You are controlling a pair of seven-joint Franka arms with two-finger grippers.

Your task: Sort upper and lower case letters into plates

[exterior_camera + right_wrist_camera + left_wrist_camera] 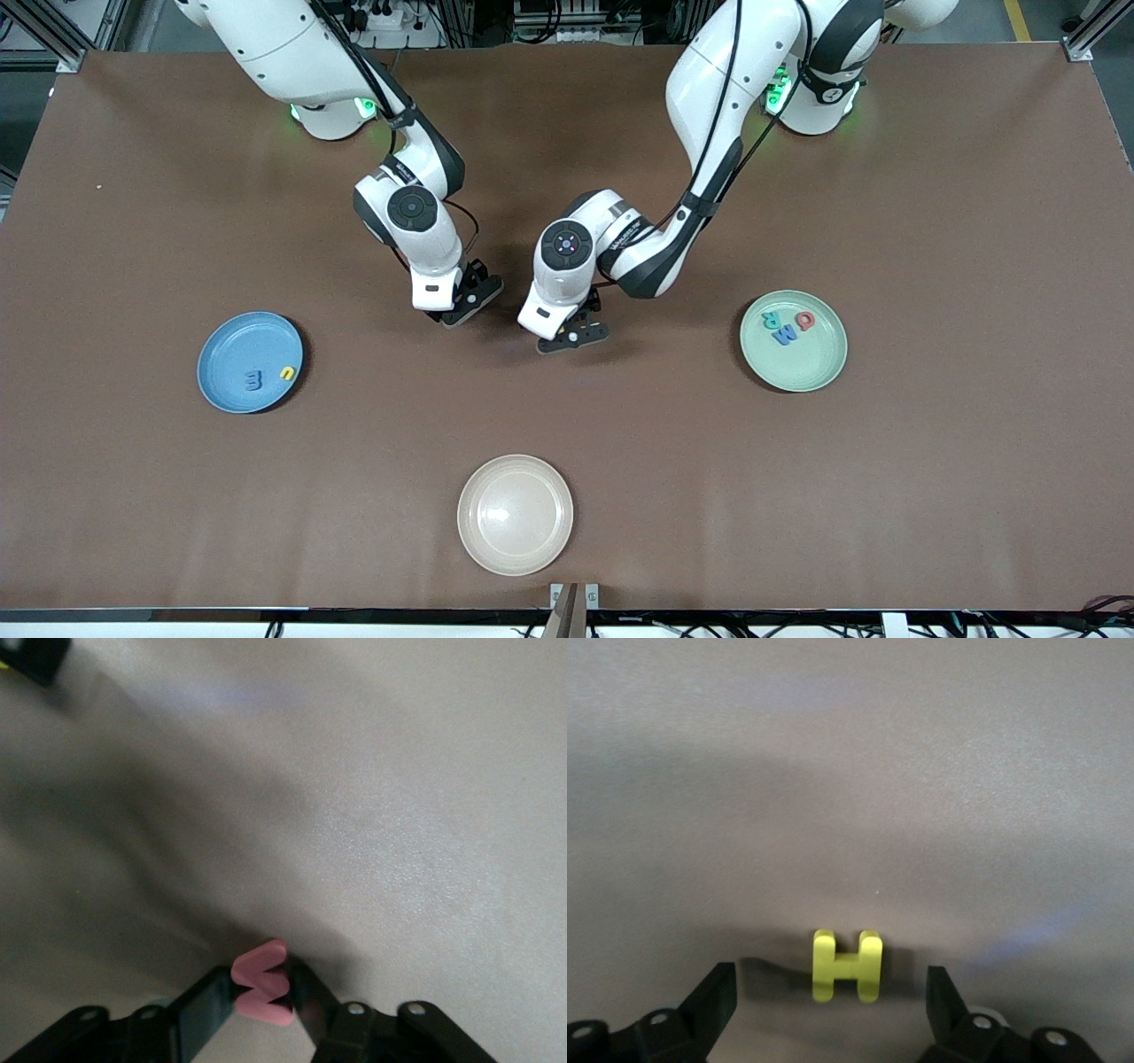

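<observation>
A yellow letter H (847, 967) lies flat on the brown table between the spread fingers (713, 1001) of my left gripper (829, 1005), which is open and not touching it. My right gripper (263, 992) is closing on a pink zigzag letter (261, 985), a W or an M, low at the table. Seen from the front, both grippers hang over the table's middle, the right gripper (458, 312) beside the left gripper (572, 338), and they hide both letters. The blue plate (232, 346) holds a blue letter (253, 380) and a yellow one (287, 373). The mint plate (797, 370) holds three letters (784, 335).
A cream-beige plate (515, 514) sits bare near the front camera's edge of the table, midway between the two other plates. The blue plate is toward the right arm's end, the mint plate toward the left arm's end.
</observation>
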